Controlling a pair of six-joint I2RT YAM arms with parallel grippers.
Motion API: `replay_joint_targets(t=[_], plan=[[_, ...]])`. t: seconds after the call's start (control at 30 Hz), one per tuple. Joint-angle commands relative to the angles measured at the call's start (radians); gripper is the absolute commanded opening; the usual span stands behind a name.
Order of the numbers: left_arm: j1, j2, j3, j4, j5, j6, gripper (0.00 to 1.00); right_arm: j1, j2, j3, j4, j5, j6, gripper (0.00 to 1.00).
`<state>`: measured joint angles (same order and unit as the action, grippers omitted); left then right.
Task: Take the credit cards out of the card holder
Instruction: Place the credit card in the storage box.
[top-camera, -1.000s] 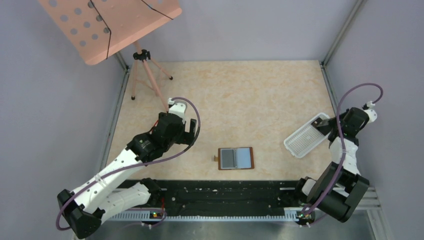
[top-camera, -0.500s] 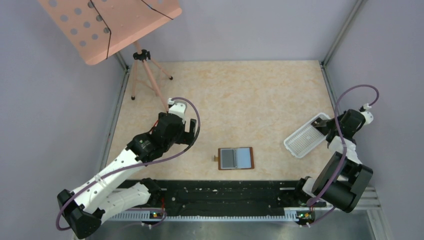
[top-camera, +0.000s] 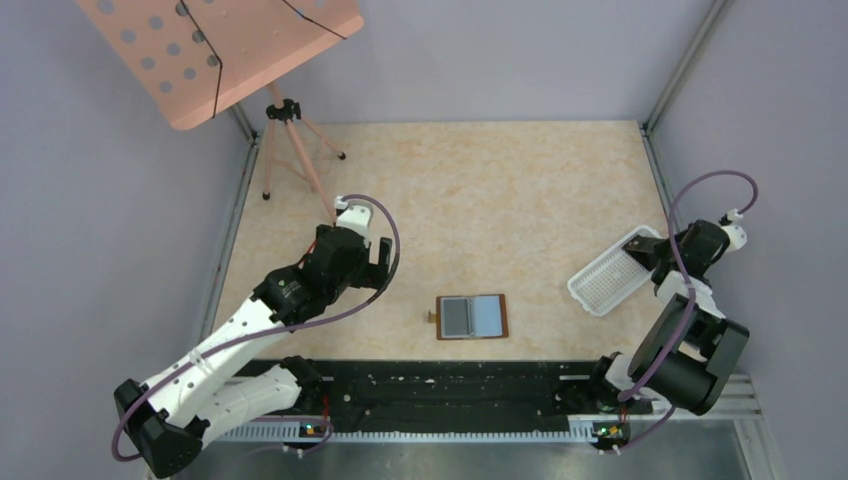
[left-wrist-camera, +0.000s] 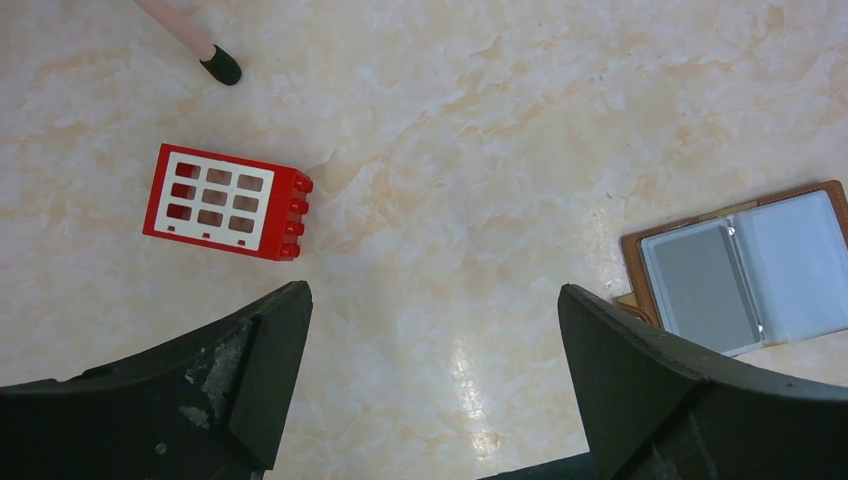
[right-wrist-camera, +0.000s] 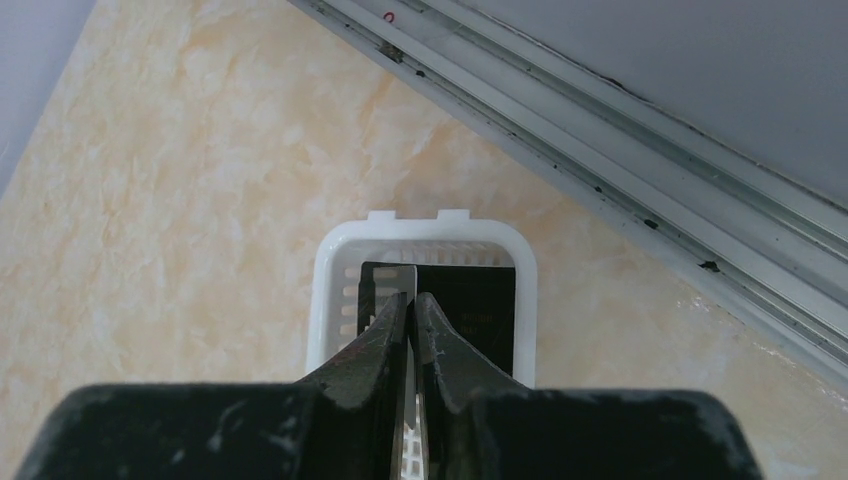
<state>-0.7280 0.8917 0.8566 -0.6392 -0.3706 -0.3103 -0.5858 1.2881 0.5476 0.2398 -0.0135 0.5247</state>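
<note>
Here's the floor of play: a beige, marble-veined tabletop (top-camera: 500, 190), smooth enough to throw a glare under the left wrist camera, boxed in by plain lilac-grey walls with aluminium rails (right-wrist-camera: 640, 170) running along the edges. Far left, a salmon-pink perforated music stand (top-camera: 215, 50) tilts on a thin tripod. The card holder (top-camera: 472, 317) lies opened flat near the front edge, roughly midway between the two arms and touched by neither: a brown leather-like border, blue-grey glossy sleeves inside, a grey card showing in the left-hand pocket, and a small brown tab poking out on that side. The left gripper (left-wrist-camera: 432, 293) hangs over bare table with its scuffed black fingers spread wide, released. Below it lies a red plastic block (left-wrist-camera: 225, 200) with a white face, nine window-like openings and studs on one end. Over on the right, the white slotted tray (right-wrist-camera: 425, 228) has a dark card (right-wrist-camera: 470, 300) lying inside. The right gripper (right-wrist-camera: 412, 320) sits above it, clenched to a hairline slit; whether anything thin is caught there, I cannot tell.
</note>
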Motion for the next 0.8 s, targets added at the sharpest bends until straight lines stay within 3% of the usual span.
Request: replay_joint_targets(t=[0.0,0.2,0.77], plan=[[0.002,-0.023,-0.002,0.032,-0.018,0.012,0.99,-0.011,0.017,0.004,0.02,0.045,-0.003,0.09],[0.001,-0.029,-0.002,0.03,-0.018,0.011,0.99,-0.012,0.025,0.021,-0.005,0.067,-0.007,0.17],[0.001,-0.02,0.0,0.034,0.01,0.005,0.98,-0.012,0.083,0.066,-0.039,0.077,0.004,0.25]])
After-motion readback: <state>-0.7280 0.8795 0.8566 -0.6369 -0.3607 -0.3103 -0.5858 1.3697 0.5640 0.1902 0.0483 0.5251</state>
